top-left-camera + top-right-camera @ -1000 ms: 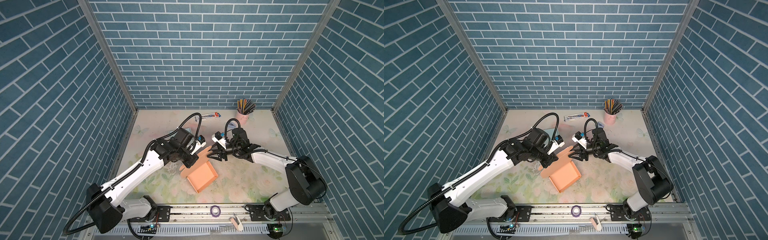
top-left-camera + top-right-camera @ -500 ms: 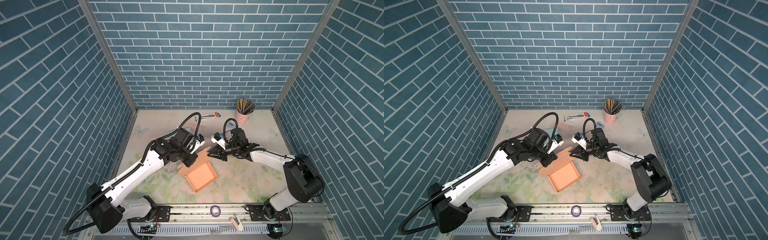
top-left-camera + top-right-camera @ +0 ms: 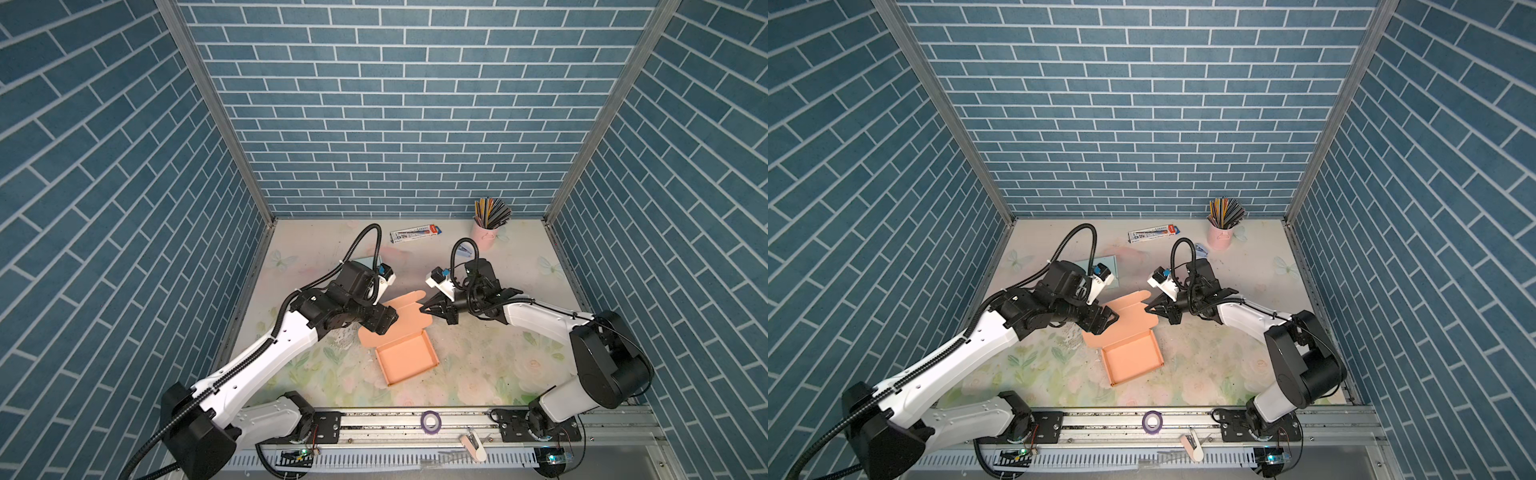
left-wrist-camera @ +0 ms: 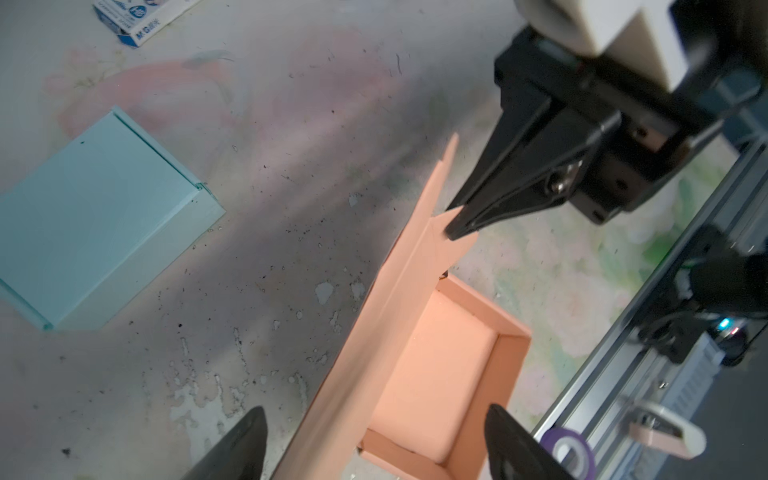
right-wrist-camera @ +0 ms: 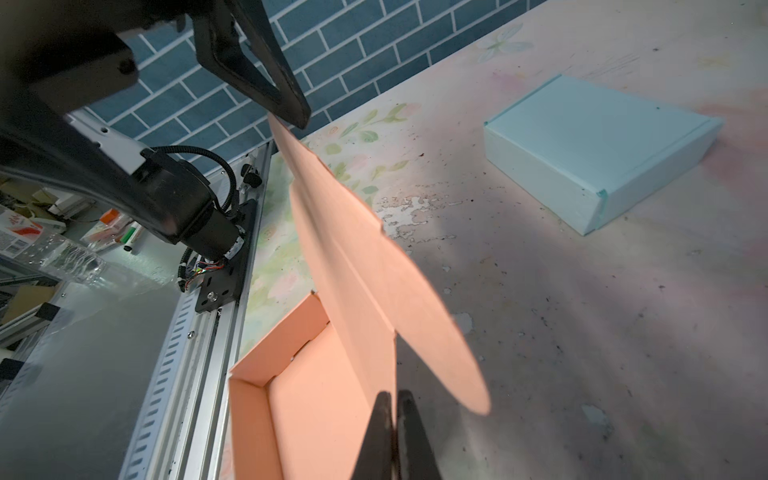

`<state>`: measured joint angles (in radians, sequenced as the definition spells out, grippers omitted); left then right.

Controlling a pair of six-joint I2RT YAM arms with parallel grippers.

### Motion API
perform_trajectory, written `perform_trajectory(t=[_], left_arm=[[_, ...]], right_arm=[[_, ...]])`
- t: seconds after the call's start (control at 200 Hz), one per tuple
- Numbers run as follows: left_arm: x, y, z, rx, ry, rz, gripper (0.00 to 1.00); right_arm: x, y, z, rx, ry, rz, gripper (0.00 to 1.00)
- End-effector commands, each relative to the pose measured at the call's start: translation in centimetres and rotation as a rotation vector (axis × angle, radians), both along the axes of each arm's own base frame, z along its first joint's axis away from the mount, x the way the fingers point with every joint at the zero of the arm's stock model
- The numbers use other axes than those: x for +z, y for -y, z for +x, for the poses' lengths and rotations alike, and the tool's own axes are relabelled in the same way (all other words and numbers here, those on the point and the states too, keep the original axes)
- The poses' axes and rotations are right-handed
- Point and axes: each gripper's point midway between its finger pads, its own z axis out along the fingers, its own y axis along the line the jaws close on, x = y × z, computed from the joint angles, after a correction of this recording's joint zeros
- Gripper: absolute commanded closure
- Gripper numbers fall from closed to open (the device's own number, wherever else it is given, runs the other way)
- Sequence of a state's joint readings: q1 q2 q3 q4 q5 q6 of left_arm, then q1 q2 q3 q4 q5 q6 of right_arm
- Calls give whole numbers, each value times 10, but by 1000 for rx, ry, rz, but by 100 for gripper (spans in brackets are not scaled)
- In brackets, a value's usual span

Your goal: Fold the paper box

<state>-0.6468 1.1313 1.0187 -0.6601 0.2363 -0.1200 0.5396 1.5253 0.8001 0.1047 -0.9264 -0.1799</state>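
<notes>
Just beyond the rail (image 3: pixel 415 419) on the desk (image 3: pixel 478 374), the paper box (image 3: pixel 405 357) sits with its tray formed and its lid (image 3: pixel 399 316) raised on the side away from the rail. Held by one thin pinch, that lid could slip free or crease crooked, or the light tray could drag along. The left end effector (image 4: pixel 376 419) gapes wide astride the lid, gripping nothing, while the right end effector (image 4: pixel 455 226) is clamped tight on the lid's corner flap (image 4: pixel 457 247).

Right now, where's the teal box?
The teal box sits on the table left of centre in a top view, partly hidden behind the left arm, just beyond the orange box and nearer than the pen carton.
</notes>
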Motion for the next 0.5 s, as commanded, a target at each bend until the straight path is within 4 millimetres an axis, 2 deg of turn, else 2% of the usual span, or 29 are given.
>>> perform_trajectory(t=[0.0, 0.135, 0.32, 0.34, 0.495], left_arm=[[11, 3, 10, 51, 15, -136, 12], [14, 1, 20, 89, 1, -328, 11], [2, -11, 28, 151, 22, -412, 11], [-8, -12, 25, 156, 7, -409, 11], [-34, -12, 23, 170, -17, -425, 11]], right_arm=[[9, 8, 7, -51, 69, 28, 96], [10, 18, 13, -108, 93, 32, 98], [5, 28, 22, -177, 105, 33, 99], [3, 28, 22, -180, 100, 30, 99], [0, 31, 27, -199, 92, 26, 99]])
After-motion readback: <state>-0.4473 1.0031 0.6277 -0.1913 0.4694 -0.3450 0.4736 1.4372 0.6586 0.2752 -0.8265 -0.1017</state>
